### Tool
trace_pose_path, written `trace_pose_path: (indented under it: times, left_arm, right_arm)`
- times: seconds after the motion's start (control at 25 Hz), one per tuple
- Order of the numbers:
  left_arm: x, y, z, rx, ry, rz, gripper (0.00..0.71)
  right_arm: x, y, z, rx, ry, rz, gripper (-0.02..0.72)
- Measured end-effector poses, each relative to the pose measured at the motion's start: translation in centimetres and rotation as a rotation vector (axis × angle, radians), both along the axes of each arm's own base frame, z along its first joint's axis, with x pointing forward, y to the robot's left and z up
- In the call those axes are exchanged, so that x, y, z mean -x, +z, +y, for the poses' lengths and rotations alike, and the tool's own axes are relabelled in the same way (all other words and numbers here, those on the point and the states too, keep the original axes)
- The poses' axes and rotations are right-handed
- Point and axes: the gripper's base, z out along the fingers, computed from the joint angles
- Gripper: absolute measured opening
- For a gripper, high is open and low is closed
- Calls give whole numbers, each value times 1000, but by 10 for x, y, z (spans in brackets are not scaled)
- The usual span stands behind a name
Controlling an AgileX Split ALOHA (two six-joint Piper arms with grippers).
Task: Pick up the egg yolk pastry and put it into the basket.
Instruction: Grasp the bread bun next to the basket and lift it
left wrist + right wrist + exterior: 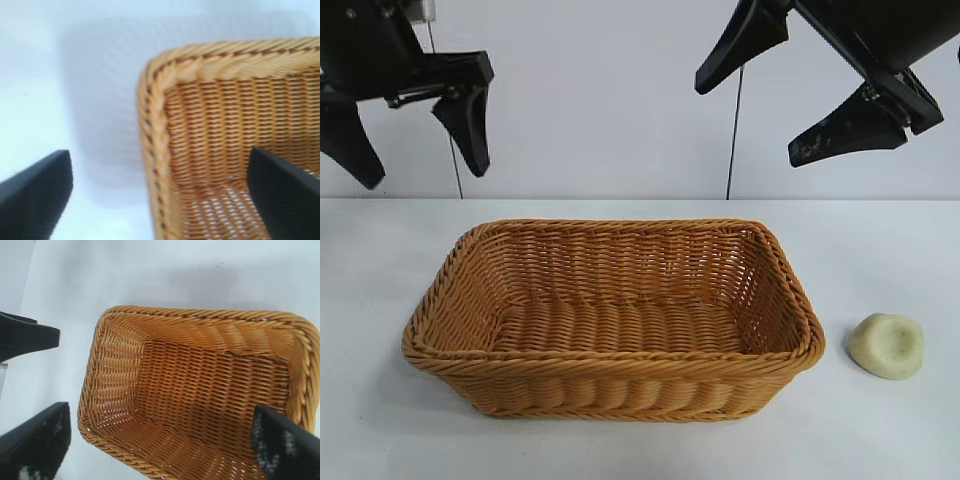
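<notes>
The egg yolk pastry [886, 345], a small pale cream lump with a dimple on top, lies on the white table just right of the basket [620, 362]. The orange-tan wicker basket holds nothing. My left gripper [418, 150] hangs open, high above the basket's left end. In the left wrist view its fingers [35, 200] straddle a corner of the basket [155, 130]. My right gripper [768, 112] hangs open, high over the basket's right end, looking down into the basket [200, 315] with nothing between its fingers [287, 445]. Neither wrist view shows the pastry.
The white table [380, 260] runs around the basket on all sides, with a pale wall behind. A black finger of the other arm [25, 335] shows at the edge of the right wrist view.
</notes>
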Motion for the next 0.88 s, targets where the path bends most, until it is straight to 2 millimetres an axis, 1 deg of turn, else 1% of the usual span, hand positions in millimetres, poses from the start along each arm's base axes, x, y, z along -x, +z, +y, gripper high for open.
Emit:
trace_pose_path:
  times: [0.12,0.2,0.28,0.44,0.6,0.68,0.76,0.88]
  left_arm:
    - [-1,-1,30,-37,61,33,678]
    - [0,-1,45,-53,86,50,678]
    - [1,-2,49,-59,85,64,678]
    - [4,-2,48,-59,64,101,678]
    - [9,6,49,-62,43,87,678]
    - [17,13,49,-64,33,75,678]
    - [31,21,50,-64,31,63,678]
    - [64,36,52,-63,29,38,678]
  right_arm:
    - [0,0,0,0,0,0,695]
    - [0,0,0,0,0,0,695]
    - [0,0,0,0,0,0,695]
    - [0,0,0,0,0,0,695]
    - [0,0,0,0,0,0,695]
    - [0,0,0,0,0,0,695]
    - [0,0,0,0,1,1,695]
    - [1,0,0,-1,7,8,695]
